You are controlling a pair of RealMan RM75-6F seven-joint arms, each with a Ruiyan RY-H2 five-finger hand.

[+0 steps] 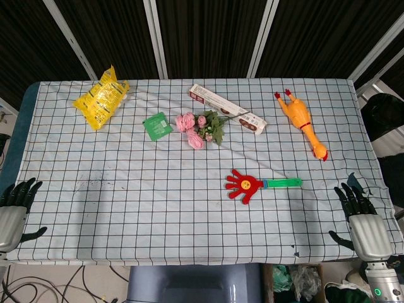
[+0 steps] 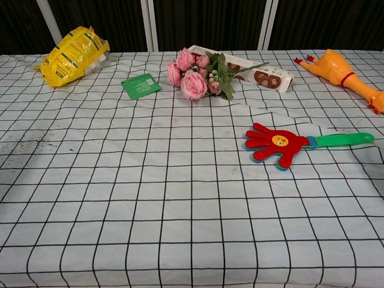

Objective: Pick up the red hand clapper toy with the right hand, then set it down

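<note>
Dark curtained backdrop w/ white rails behind your desk (image 1: 189, 221), which wears a white cloth w/ black grid. Containers first: a yellow snack bag (image 1: 101, 98) at far left, closed, contents not visible; a small green packet (image 1: 157, 125) next to it toward centre; a long white-and-brown box (image 1: 227, 108) lying flat at the far centre, closed. A pink flower bunch (image 1: 201, 129) sits just in front of the box, stems touching it in chest view. A rubber chicken (image 1: 302, 120) lies far right.

Your target, the red hand clapper toy (image 1: 244, 184), lies flat right of centre, red palm pointing left, green handle pointing right, apart from everything else.

Your right hand (image 1: 360, 211) is at the desk's near right edge, fingers (image 1: 346, 194) spread apart, holding nothing, well apart from the clapper. Left hand (image 1: 16, 205) at near left edge, fingers likewise splayed and empty. Neither shows in chest view.
</note>
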